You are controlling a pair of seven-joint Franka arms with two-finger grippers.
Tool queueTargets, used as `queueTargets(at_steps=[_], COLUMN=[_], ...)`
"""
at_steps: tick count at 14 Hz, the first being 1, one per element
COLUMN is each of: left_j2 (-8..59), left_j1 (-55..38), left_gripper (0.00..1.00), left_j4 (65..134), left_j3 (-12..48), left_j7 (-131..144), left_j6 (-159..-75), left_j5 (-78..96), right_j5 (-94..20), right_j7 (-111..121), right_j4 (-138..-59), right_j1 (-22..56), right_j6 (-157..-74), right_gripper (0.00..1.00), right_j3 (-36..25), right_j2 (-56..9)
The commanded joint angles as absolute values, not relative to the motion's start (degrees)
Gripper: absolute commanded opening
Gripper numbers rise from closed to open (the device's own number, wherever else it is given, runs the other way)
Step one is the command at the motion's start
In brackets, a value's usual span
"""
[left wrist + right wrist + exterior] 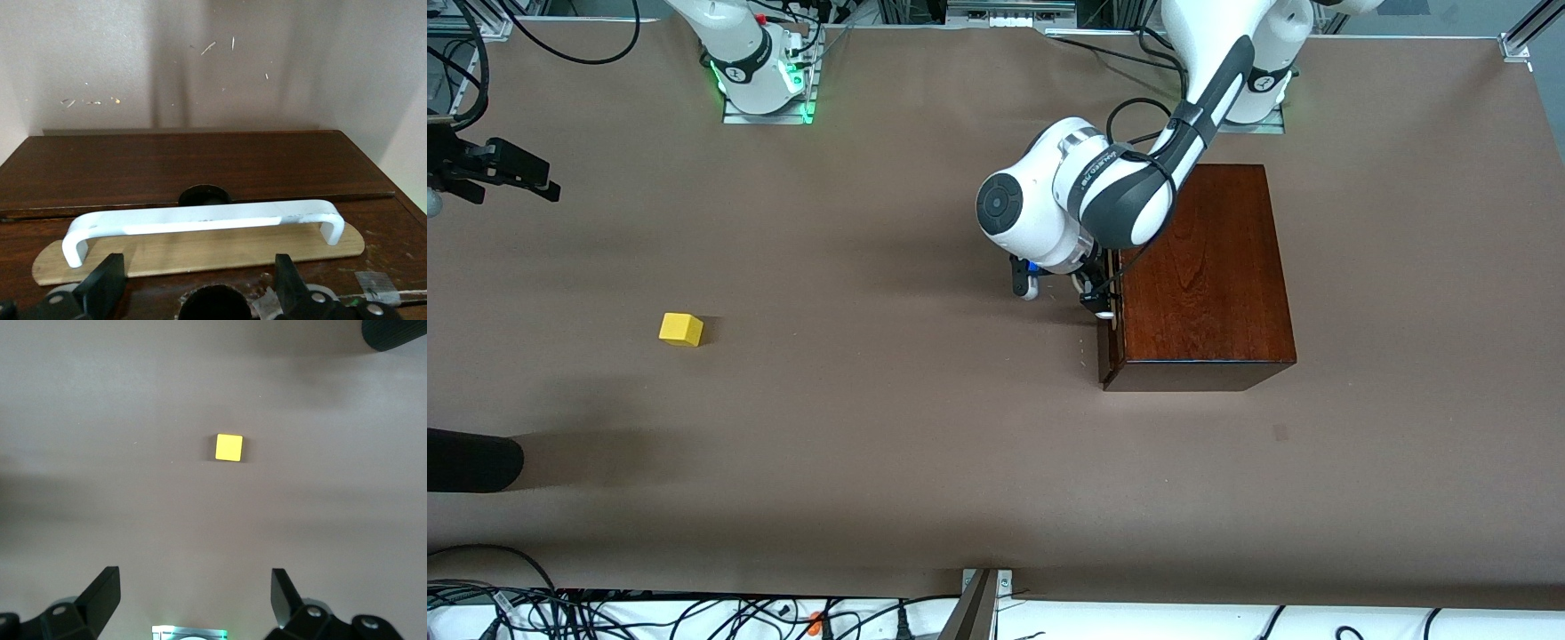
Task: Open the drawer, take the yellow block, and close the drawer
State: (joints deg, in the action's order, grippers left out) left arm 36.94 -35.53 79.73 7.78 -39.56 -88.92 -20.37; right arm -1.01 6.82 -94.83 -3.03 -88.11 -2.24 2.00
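Drawer (1112,329) sits shut in your cabinet (1199,267) at the left arm's end of the bench (925,427), its front facing the right arm's end, white handle (200,223) lying lengthwise across it. Your left claw (1065,291) reaches slantwise down at the handle, fingers spread, gripping nothing. Yellow block (681,329) rests well apart; your right claw (193,593) waits high above it, wide open.

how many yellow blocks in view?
1. The yellow block sits on the open table toward the right arm's end, under the raised right gripper. The drawer is shut, so more may be hidden inside.
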Motion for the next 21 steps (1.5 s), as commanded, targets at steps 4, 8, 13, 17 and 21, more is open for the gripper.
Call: queueTargets(at_steps=[4, 8, 13, 17, 21], left_j2=[36.1, 32.9, 28.5, 22.8, 17.9], left_j1=[-38.8, -37.4, -30.1, -18.1, -13.1], left_gripper=[1.00, 1.00, 1.00, 1.00, 1.00], left_j4=[72.6, 66.6, 60.4, 61.3, 65.5], left_j3=[8.0, 7.2, 7.3, 7.6, 7.1], left_j7=[-21.0, -19.2, -19.1, -19.3, -19.0], left_j6=[-88.9, -85.4, -78.9, -76.3, -73.7], left_j5=[-17.9, -12.7, -12.5, -4.4, -2.7], right_j5=[-0.4, -0.4, -0.5, -0.5, -0.5], right_j7=[6.6, 6.6, 6.6, 6.5, 6.5], right_j4=[-93.3, -93.3, -93.3, -93.3, -93.3], right_j1=[-3.8, -3.8, -3.8, -3.8, -3.8], right_j6=[-86.7, -86.6, -86.6, -86.4, -86.5], right_gripper=[1.00, 1.00, 1.00, 1.00, 1.00], right_j3=[-1.1, -1.1, -1.1, -1.2, -1.1], right_j2=[1.5, 1.5, 1.5, 1.5, 1.5])
